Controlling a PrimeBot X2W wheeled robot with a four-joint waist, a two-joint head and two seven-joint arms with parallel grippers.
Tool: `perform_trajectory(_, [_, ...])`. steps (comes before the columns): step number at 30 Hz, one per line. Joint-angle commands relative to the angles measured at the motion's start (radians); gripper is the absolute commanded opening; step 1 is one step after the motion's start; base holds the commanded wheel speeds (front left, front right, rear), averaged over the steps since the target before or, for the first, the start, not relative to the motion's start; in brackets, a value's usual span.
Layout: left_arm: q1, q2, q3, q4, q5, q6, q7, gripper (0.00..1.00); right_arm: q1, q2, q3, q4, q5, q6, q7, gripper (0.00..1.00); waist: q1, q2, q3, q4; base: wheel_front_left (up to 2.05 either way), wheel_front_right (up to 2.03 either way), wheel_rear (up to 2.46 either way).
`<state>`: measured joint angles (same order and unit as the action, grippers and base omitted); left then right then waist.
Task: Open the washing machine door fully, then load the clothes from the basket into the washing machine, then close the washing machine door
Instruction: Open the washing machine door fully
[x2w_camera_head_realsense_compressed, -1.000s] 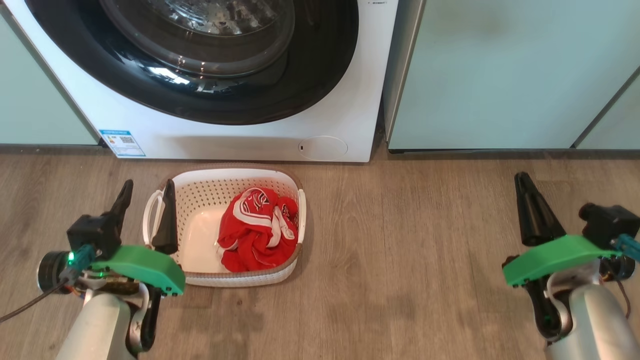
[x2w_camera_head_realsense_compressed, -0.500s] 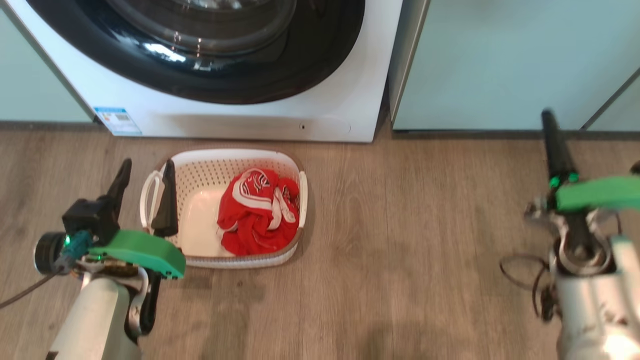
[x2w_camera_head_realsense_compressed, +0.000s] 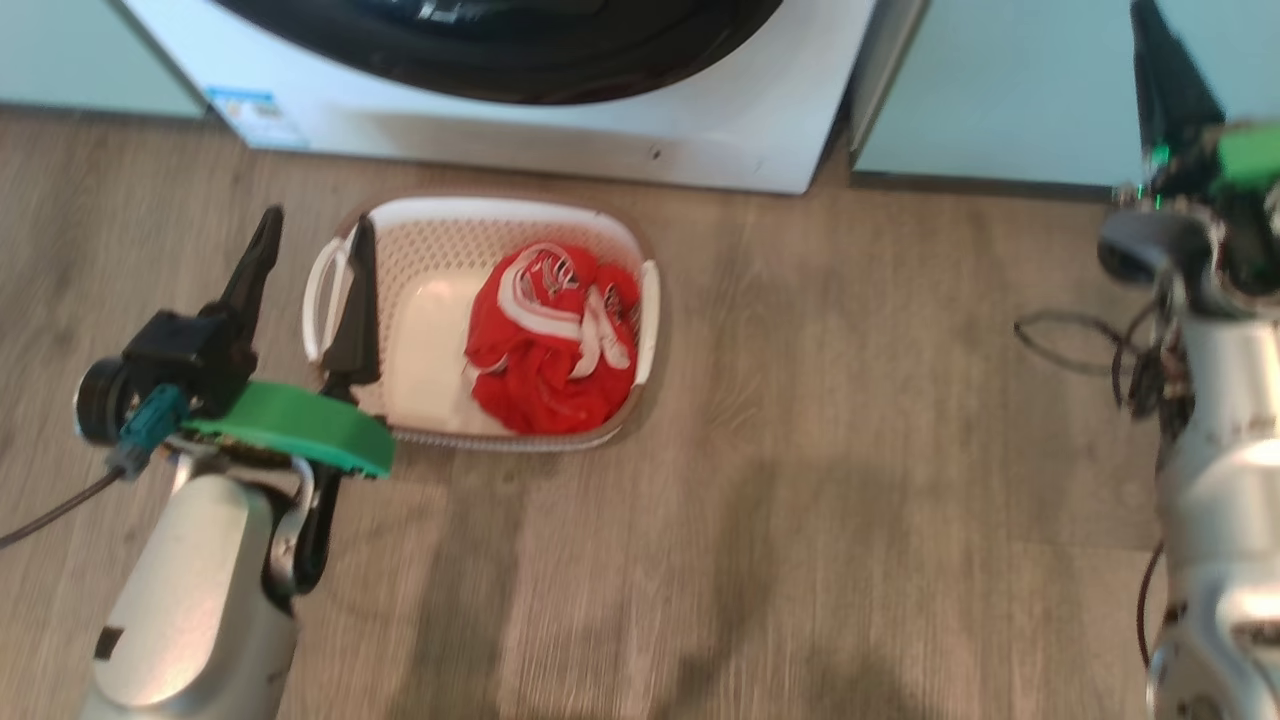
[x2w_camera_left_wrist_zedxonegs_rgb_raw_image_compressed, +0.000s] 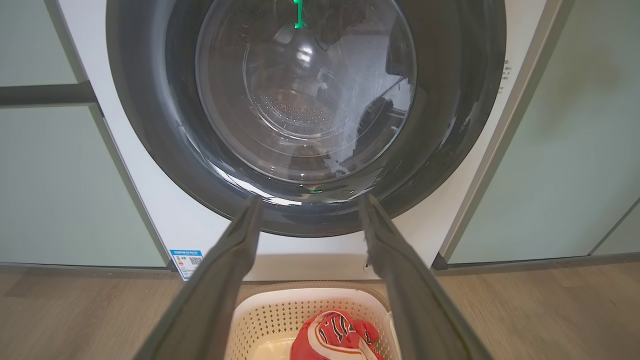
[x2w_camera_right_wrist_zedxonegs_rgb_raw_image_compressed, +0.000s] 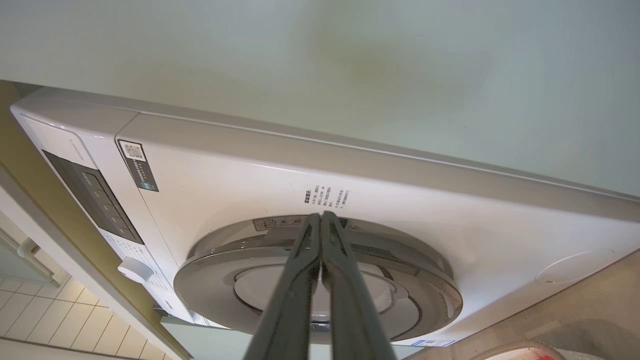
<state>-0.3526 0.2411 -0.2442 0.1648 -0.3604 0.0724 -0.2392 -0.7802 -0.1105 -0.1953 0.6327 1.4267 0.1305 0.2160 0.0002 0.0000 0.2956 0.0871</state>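
A blue label sticker (x2w_camera_left_wrist_zedxonegs_rgb_raw_image_compressed: 186, 261), unreadable, on the big white washing machine's (x2w_camera_left_wrist_zedxonegs_rgb_raw_image_compressed: 155, 210) lower left corner; left gripper (x2w_camera_head_realsense_compressed: 316, 222) gapes empty, right gripper (x2w_camera_right_wrist_zedxonegs_rgb_raw_image_compressed: 321, 216) closed, empty.

Forearms (x2w_camera_head_realsense_compressed: 190, 600) silver-grey, wrist plates (x2w_camera_head_realsense_compressed: 300, 425) green; left gripper (x2w_camera_head_realsense_compressed: 318, 218) has long black tapered fingers (x2w_camera_head_realsense_compressed: 355, 310); black cable (x2w_camera_head_realsense_compressed: 50, 515) at left wrist.

The washing machine (x2w_camera_head_realsense_compressed: 560, 140), white-fronted, ran along the top edge of the head view. The washing machine door (x2w_camera_left_wrist_zedxonegs_rgb_raw_image_compressed: 305, 100), a glossy black rim around bulging clear glass, sat shut against it. Just below, left of centre, stood the basket (x2w_camera_head_realsense_compressed: 480, 206), cream with perforated walls. The clothes (x2w_camera_head_realsense_compressed: 550, 350), red with white stripes, lay bunched in its right half.
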Motion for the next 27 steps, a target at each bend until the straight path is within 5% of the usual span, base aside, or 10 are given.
perform_trajectory(1, [-0.052, 0.011, 0.028, -0.042, 0.003, -0.003, -0.009, 1.0, -0.079, 0.0, 0.025, -0.008, 0.009, 0.0, 0.024, 0.0, -0.0002, 0.0, 0.048, 0.039, 0.0, 0.0, 0.0])
perform_trajectory(16, [-0.157, -0.029, -0.01, -0.085, 0.022, -0.03, -0.019, 1.0, -0.453, 0.0, 0.109, 0.163, -0.031, 0.0, 0.114, 0.0, -0.0002, 0.0, 0.21, 0.12, 0.0, 0.0, 0.0])
perform_trajectory(27, [-0.192, -0.06, -0.009, -0.075, 0.035, -0.049, -0.022, 1.0, -0.58, -0.01, 0.155, 0.216, -0.072, 0.0, 0.157, 0.0, -0.0002, 0.0, 0.26, 0.143, 0.0, 0.0, 0.0])
